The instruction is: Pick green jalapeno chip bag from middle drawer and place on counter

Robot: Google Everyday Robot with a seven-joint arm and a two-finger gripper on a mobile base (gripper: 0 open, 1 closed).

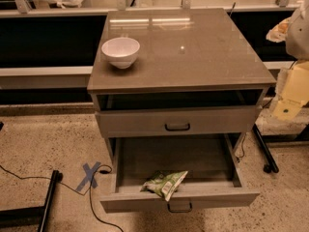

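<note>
Bag lies at drawer's front edge, well apart from gripper off counter's right edge; grip unreadable.

Your arm shows only at the far right, off the right side of the counter, its pale casing running downward. The gripper is the cream-yellow part at its lower end, hanging just right of the counter's front right corner, well above the top and apart from it.
</note>
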